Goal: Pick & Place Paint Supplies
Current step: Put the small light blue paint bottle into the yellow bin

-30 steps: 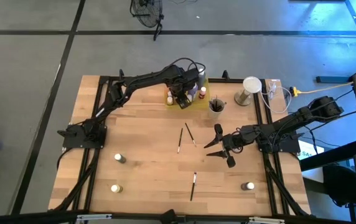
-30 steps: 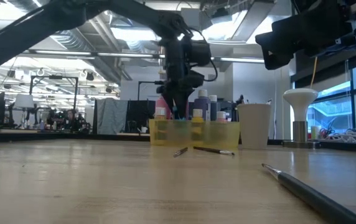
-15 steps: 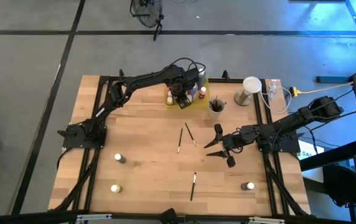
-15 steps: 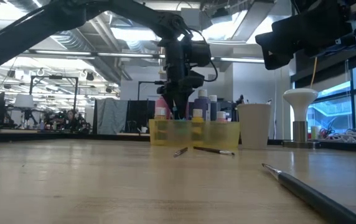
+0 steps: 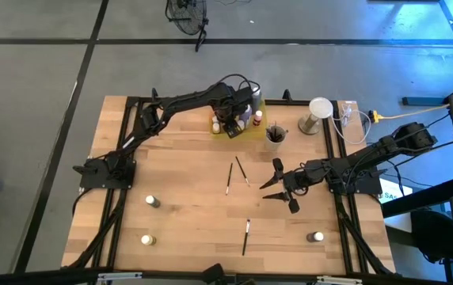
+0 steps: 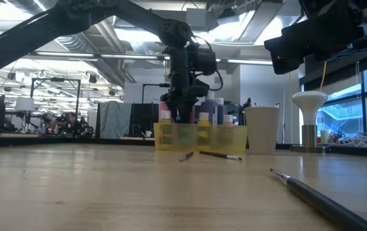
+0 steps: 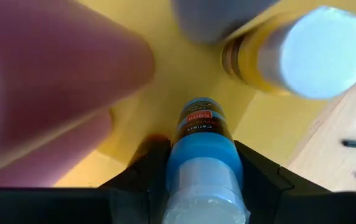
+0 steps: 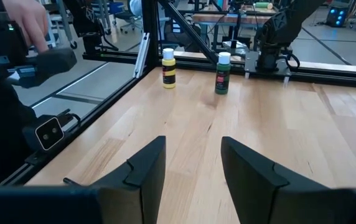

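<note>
My left gripper (image 5: 230,125) reaches down into the translucent yellow tray (image 5: 259,108) at the table's far side and is shut on a small blue paint bottle (image 7: 201,155) with a pale cap. Pink (image 7: 47,74), grey and yellow, white-capped (image 7: 309,53) bottles stand around it in the tray. My right gripper (image 5: 277,187) hovers open above the table's right middle. Three dark-handled paintbrushes (image 5: 229,176) (image 5: 242,170) (image 5: 246,236) lie flat on the wood. Two small bottles stand at the left (image 5: 153,201) (image 5: 146,239) and one near right (image 5: 315,237). My left gripper pinches the blue bottle's upper body, just below its pale cap (image 7: 204,199), between its two fingers (image 7: 147,171), coming from above and pointing down. The bottle stands upright with its bottom end toward the tray floor; whether it rests there or is lifted, I cannot tell.
A grey-beige cup (image 5: 275,135) holding brushes stands just right of the tray, and a white mushroom-shaped object (image 5: 319,111) stands farther right with cables behind it. Black frame rails run along the table's sides. A person's hand (image 8: 28,22) shows beyond the table in the right wrist view.
</note>
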Controlling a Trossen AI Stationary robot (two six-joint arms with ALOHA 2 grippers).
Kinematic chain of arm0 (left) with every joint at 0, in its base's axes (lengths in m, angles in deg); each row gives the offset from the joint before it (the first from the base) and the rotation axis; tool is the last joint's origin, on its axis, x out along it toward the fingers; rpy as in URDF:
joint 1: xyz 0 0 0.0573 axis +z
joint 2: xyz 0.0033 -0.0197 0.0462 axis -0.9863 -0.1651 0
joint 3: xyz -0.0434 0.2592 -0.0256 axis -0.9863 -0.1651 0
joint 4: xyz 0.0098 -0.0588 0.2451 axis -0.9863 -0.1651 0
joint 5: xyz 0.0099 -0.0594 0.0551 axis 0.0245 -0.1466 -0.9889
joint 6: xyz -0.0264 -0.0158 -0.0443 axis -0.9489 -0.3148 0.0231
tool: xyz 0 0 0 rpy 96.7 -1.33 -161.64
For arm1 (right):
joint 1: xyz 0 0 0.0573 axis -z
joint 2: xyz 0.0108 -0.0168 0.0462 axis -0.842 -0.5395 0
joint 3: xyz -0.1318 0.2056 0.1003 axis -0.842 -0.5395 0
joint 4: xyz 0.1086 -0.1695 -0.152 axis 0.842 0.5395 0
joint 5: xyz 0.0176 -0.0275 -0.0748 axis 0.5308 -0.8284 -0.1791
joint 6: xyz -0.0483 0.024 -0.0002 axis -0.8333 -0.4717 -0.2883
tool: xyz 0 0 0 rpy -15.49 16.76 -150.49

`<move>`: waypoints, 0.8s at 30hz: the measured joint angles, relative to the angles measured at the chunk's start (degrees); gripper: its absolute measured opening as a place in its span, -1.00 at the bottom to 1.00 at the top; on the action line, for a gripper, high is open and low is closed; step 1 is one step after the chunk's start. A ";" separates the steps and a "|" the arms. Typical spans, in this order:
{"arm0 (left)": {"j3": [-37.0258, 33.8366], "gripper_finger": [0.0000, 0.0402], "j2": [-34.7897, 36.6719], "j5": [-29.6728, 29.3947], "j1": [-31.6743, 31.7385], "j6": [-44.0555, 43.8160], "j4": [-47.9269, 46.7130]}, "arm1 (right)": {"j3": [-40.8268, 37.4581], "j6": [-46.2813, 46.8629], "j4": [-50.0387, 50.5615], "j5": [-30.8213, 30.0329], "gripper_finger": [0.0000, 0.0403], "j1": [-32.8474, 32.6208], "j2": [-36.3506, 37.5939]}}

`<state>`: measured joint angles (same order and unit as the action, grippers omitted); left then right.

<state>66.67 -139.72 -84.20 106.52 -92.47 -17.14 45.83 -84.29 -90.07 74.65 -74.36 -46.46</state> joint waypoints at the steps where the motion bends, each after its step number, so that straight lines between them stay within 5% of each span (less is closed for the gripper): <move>1: -0.02 -0.30 -0.08 0.04 0.00 -0.02 0.07 | 0.00 0.00 0.02 0.00 -0.22 0.00 0.00; 24: 0.00 -0.20 -1.55 0.32 0.24 0.51 0.77 | 0.00 0.00 0.37 -0.02 -0.22 0.00 0.00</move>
<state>66.67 -141.26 -83.88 106.76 -91.96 -16.37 45.83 -84.29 -89.70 74.63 -74.36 -46.46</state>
